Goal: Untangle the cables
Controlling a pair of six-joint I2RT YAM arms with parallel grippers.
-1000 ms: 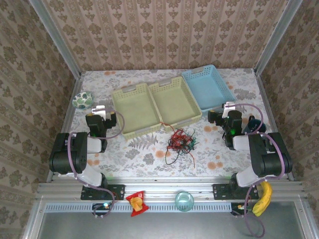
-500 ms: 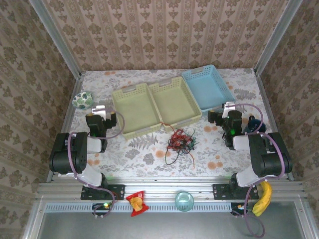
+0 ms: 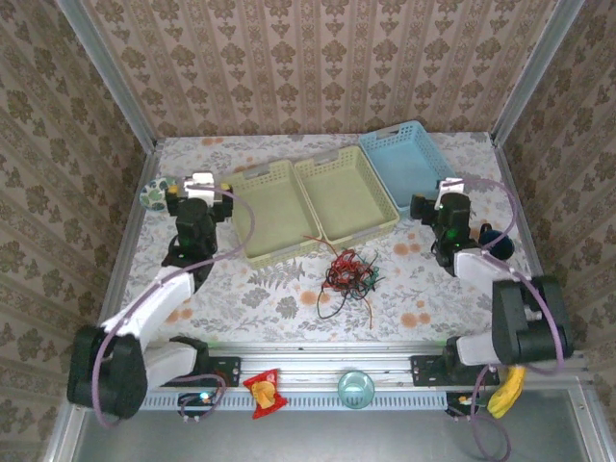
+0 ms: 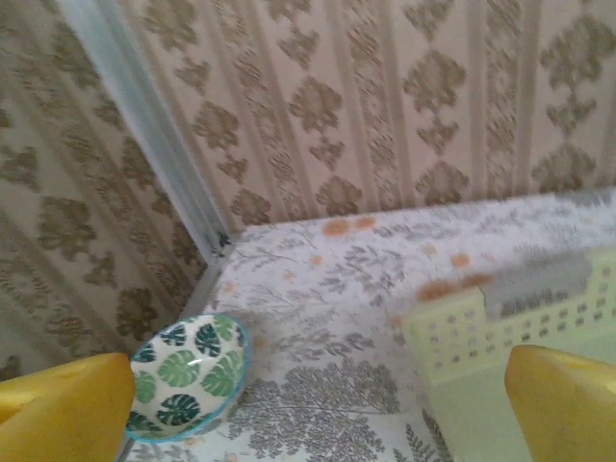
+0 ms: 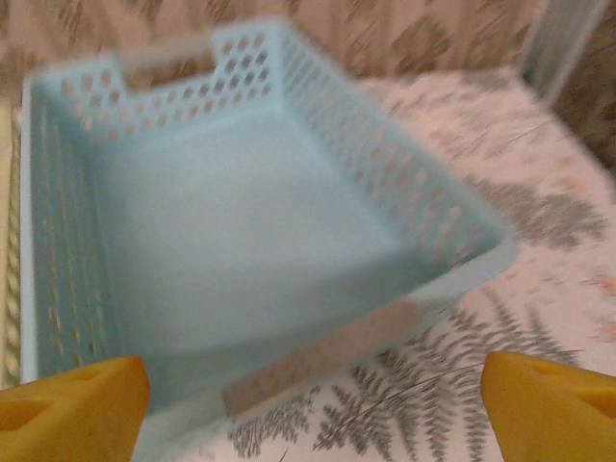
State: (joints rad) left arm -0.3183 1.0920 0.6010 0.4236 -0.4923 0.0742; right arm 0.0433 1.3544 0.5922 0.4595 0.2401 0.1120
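Three cables point(image 3: 348, 274) lie knotted mid-table from above, untouched. Left wrist: our left gripper point(image 4: 313, 399) gapes empty near a leaf-patterned bowl point(image 4: 188, 375). Right wrist: our right gripper point(image 5: 310, 399) gapes empty facing the blue basket point(image 5: 395, 173). We judge that pinching several strands together could tighten the knot.

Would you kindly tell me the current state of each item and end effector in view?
Cables, tangled in one pile on the table.
Left end effector, open, holding nothing.
Right end effector, open, holding nothing.
Left green basket, empty.
Right green basket, empty.
Blue basket, empty.
Bowl, upright, empty.
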